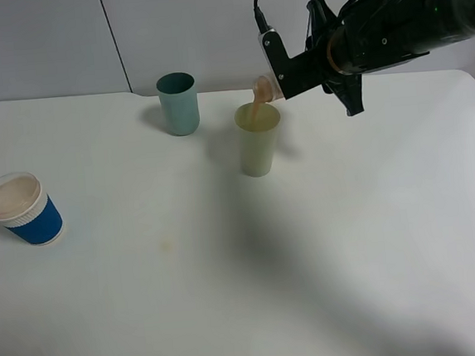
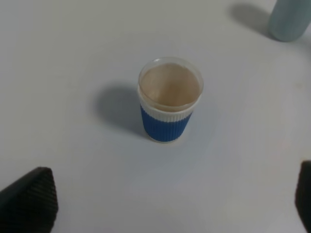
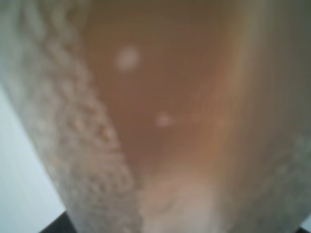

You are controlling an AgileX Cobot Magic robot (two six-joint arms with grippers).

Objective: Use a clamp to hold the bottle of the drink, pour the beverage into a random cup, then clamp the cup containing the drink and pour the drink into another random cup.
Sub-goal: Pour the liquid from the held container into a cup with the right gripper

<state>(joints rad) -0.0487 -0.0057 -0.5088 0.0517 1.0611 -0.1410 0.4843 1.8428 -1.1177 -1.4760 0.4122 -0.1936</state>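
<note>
From the high camera we see the right gripper [image 1: 273, 76] reaching in above the far middle of the white table [image 1: 329, 270], its fingers closed on a small clear vessel [image 1: 261, 87]; we cannot tell whether it is a bottle or a cup. The vessel sits between the fingertips, tipped mouth-down, and a thin brown stream [image 1: 252, 108] runs from it into the pale yellow cup [image 1: 259, 147] standing upright directly beneath. A teal cup [image 1: 179, 104] stands upright just beside the pale one, towards the left and slightly farther back. Well apart, near the left edge, a blue cup [image 1: 24, 213] with a clear rim holds a pinkish-brown drink. In the left wrist view we see the left gripper [image 2: 167, 201] spread wide, its dark fingertips [image 2: 29, 199] at the two lower corners with only bare table between them; the blue cup stands upright ahead of them, untouched, and the teal cup shows at a far corner. In the right wrist view the clear vessel fills the picture, blurred and brown inside, pressed close against the camera.
</note>
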